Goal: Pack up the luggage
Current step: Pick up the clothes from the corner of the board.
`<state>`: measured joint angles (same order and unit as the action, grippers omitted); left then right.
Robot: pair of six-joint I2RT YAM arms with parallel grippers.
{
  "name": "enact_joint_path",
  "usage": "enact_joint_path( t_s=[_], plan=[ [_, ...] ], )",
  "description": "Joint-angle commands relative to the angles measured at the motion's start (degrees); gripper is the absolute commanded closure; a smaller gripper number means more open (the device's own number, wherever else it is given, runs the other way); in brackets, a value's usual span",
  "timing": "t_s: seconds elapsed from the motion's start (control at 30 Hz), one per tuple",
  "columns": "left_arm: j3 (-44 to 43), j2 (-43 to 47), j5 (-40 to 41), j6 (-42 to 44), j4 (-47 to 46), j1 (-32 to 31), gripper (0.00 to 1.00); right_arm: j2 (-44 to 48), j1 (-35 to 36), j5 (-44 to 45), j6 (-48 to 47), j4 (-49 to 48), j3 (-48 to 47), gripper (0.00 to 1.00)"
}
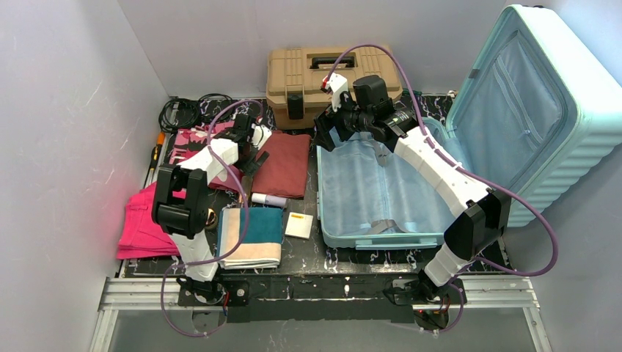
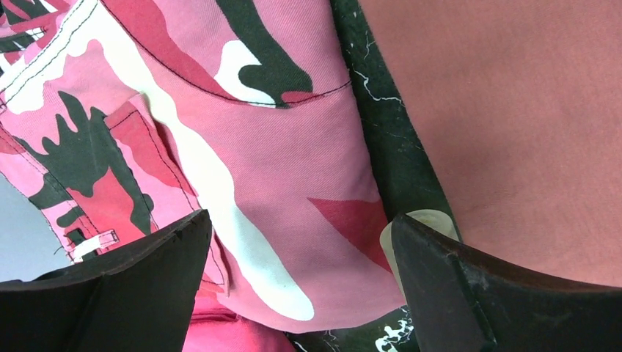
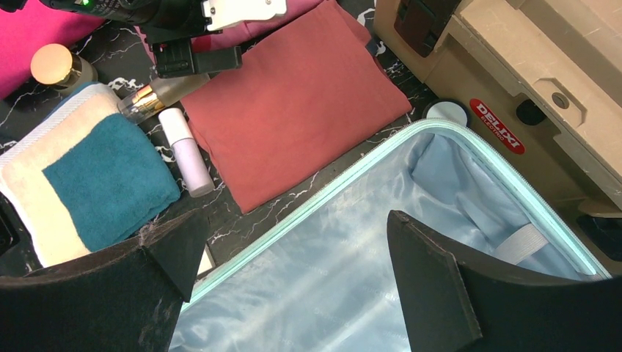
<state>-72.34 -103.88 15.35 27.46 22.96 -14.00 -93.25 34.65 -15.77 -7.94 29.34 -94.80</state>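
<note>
The pale mint-blue luggage [image 1: 579, 110] lies open on the right, lid propped upright, blue lining [image 3: 352, 286] bare. My right gripper [image 1: 328, 136] hovers open over its far left corner; in the right wrist view its fingers [image 3: 433, 279] straddle the lining beside the zip rim [image 3: 330, 194], holding nothing. My left gripper [image 1: 253, 150] is low over a pink camouflage garment [image 2: 279, 161], jaws wide apart [image 2: 301, 220], nothing pinched between them. A dusty-red folded cloth [image 2: 513, 125] lies just to its right. A pale bottle base [image 2: 422, 220] peeks out behind the right finger.
A tan toolbox [image 1: 308, 73] stands at the back beside the luggage. Left of the luggage lie the red cloth [image 1: 282, 165], a teal-and-cream towel [image 1: 253, 235], a lilac tube [image 1: 268, 199], a white card [image 1: 299, 225] and a hot-pink garment [image 1: 143, 220]. Black cables [image 1: 183, 111] sit far left.
</note>
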Motion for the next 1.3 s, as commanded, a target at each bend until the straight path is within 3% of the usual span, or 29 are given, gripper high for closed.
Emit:
enact_joint_path(
  t_s=[0.0,0.27,0.47,0.8,1.1,1.27],
  plan=[
    [-2.58,-1.1,0.47,-0.65,1.55,-0.22,0.08,2.28,-0.03,-0.42,-0.4,-2.45,-0.56,0.0],
    [-4.87,-4.2,-0.48,-1.61,1.26,-1.11,0.08,2.93,-0.03,-0.2,-0.57,-2.79,0.14,0.0],
    [-5.95,-7.5,5.39,-2.58,1.41,-1.07,0.13,1.7,0.02,-1.07,0.04,-2.72,-1.01,0.0],
    [-3.71,-7.49,9.34,-4.63,4.36,-1.11,0.21,-9.8,2.41,-2.33,5.07,0.71,-15.63,0.0],
    [-3.57,-8.7,7.49,-6.81,6.03,-1.07,0.57,-22.24,3.79,-2.23,15.68,-1.36,-26.09,0.0],
    [-4.95,-9.17,5.14,-9.48,7.8,0.11,0.88,-25.49,4.44,-2.73,17.98,-2.62,-28.2,0.0]
  ],
)
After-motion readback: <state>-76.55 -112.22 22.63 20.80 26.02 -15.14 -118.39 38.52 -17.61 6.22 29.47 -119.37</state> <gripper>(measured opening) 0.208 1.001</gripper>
